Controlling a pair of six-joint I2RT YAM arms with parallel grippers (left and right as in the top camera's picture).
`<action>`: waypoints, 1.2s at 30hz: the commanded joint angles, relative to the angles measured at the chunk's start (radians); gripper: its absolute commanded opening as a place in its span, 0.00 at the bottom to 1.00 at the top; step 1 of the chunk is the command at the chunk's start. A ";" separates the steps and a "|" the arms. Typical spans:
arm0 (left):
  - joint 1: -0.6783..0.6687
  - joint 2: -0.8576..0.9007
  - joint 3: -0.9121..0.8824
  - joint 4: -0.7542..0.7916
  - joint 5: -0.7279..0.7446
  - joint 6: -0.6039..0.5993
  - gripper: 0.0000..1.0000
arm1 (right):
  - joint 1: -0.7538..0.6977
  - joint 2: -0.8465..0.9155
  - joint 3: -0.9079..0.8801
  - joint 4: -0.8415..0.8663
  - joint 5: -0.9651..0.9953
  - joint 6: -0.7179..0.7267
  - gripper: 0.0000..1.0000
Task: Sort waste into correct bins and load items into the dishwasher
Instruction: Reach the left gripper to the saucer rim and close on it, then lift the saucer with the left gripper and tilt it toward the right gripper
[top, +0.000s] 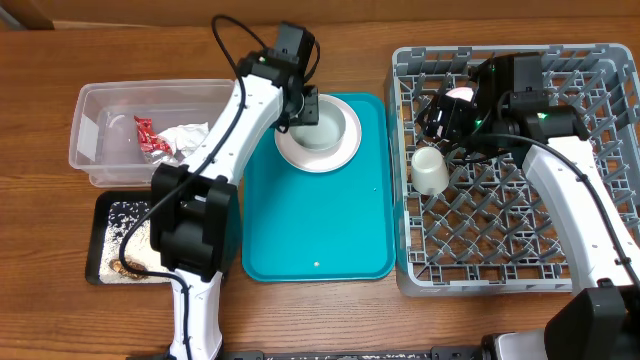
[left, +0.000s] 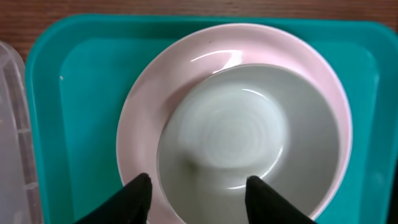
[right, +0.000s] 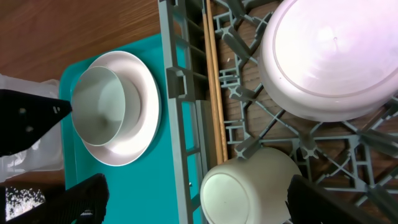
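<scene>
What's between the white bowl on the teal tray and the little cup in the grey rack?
Overhead view: the small plate rim under the bowl, bare teal tray, then the lattice wall of the rack beside the cup.

This looks like a robotics lab bench set up as a mock kitchen clean-up station. A left arm (top: 235, 125) and a right arm (top: 570, 180), both white and black with trailing cables, work over a wood-grain desk (top: 40, 200). It carries a grey dish rack (top: 500, 275), a teal tray (top: 310, 220), a clear tub (top: 95, 130) and a black tray (top: 97, 240). The room around the desk lies outside every view, so "lab" is likely rather than certain.
</scene>
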 joint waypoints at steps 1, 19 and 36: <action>0.011 0.009 -0.035 0.019 -0.024 -0.041 0.50 | 0.002 -0.012 0.024 0.002 0.006 -0.010 0.94; 0.009 0.009 -0.156 0.112 -0.024 -0.048 0.32 | 0.002 -0.012 0.024 0.003 0.006 -0.010 0.94; 0.005 0.001 -0.151 0.103 -0.017 -0.047 0.04 | 0.002 -0.014 0.024 -0.014 0.006 -0.008 0.94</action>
